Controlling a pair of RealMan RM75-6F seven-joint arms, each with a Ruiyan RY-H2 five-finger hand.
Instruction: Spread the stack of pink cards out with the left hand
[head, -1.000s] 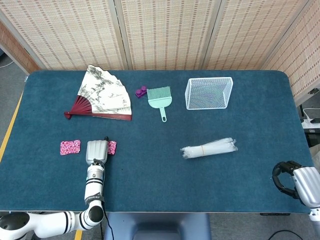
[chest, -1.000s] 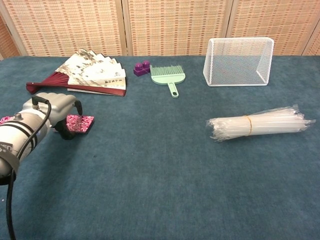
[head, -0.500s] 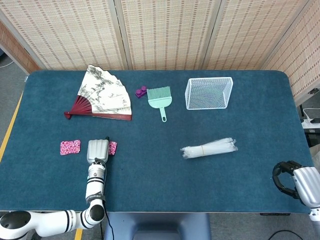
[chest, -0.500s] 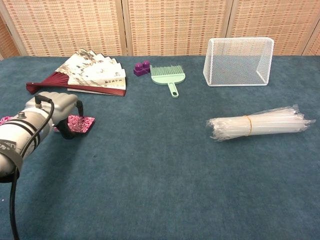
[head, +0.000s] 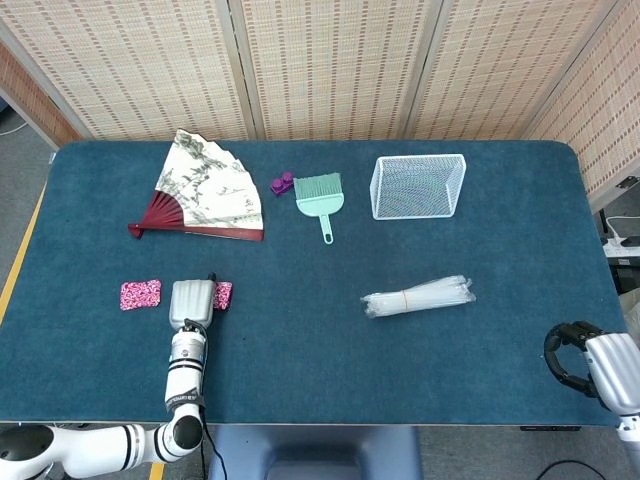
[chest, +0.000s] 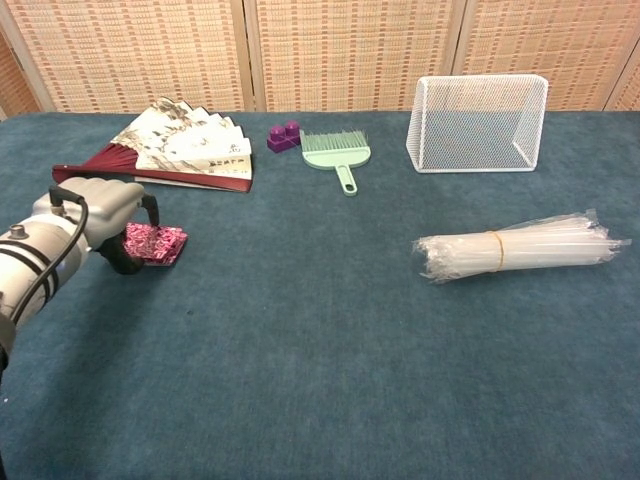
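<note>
The pink patterned cards lie on the blue table (head: 300, 350) in two patches. One patch (head: 140, 294) sits to the left of my left hand (head: 192, 303). The other patch (head: 224, 295) peeks out from under that hand's right side. In the chest view my left hand (chest: 105, 212) is palm down, and its dark fingers (chest: 125, 262) arch down onto the pink cards (chest: 158, 243) and press on them. It grips the upper card. My right hand (head: 588, 362) hangs off the table's near right corner with its fingers curled in and nothing in them.
A painted folding fan (head: 205, 190) lies open at the back left. Beside it are a purple block (head: 282, 184) and a green brush (head: 320, 195). A white wire basket (head: 418, 185) stands at the back right. A clear plastic bundle (head: 418, 296) lies right of centre.
My left hand has closed a little more over the cards. The right hand has not moved.
</note>
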